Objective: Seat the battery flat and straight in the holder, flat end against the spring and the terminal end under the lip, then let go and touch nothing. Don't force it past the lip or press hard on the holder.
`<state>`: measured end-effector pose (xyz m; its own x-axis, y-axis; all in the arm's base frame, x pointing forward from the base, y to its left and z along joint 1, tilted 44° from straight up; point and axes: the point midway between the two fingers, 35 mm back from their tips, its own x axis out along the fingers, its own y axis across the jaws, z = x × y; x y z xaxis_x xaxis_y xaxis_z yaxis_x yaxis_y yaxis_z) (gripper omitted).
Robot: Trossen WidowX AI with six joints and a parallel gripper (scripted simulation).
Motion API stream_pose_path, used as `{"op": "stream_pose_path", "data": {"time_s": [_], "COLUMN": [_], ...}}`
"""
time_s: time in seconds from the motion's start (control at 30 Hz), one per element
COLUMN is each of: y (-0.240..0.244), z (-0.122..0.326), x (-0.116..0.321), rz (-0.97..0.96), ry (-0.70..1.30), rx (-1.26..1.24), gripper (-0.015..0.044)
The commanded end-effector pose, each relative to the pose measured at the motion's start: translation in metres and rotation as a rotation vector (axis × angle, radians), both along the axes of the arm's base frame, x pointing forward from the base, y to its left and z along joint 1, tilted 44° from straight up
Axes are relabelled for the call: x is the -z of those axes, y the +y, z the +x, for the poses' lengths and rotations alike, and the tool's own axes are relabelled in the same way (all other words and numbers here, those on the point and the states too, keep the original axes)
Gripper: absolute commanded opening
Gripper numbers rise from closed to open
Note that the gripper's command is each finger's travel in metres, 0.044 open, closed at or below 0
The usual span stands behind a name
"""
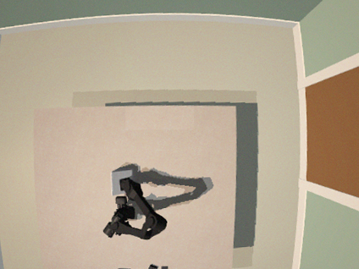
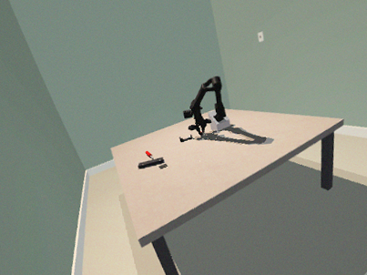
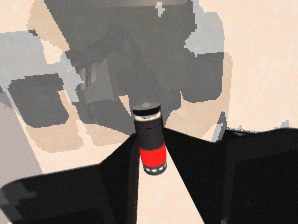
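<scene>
A: Since the wrist view is clearest, where's the battery (image 3: 151,154)?

B: Right between the fingers, lengthwise down the gap, black end with the grey cap nearest the camera, red end pointing away.

A: Claw (image 3: 150,137) state?

B: Clenched on the battery, one finger against each side. Can't tell if it's off the table (image 2: 233,159) or resting on it.

A: Holder (image 2: 185,139)?

B: Dark piece on the table just beside the claw in the exterior view, apart from the battery.

A: Anything else?

B: Red-handled screwdriver (image 2: 149,154), well apart, near the table edge.
</scene>
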<state>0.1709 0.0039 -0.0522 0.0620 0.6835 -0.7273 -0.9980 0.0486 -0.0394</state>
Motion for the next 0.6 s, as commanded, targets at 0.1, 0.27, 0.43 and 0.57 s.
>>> {"op": "stream_pose_path", "data": {"time_s": [0.1,0.27,0.43,0.57], "y": [0.001,-0.017,-0.034,-0.035], "z": [0.000,0.000,-0.003,-0.001], "x": [0.000,-0.017,-0.036,-0.036], "rz": [0.005,0.001,0.003,0.004], "ry": [0.000,0.001,0.001,0.021], "rx": [0.004,0.004,0.004,0.025], "gripper": [0.0084,0.0084,0.0084,0.0084]}}
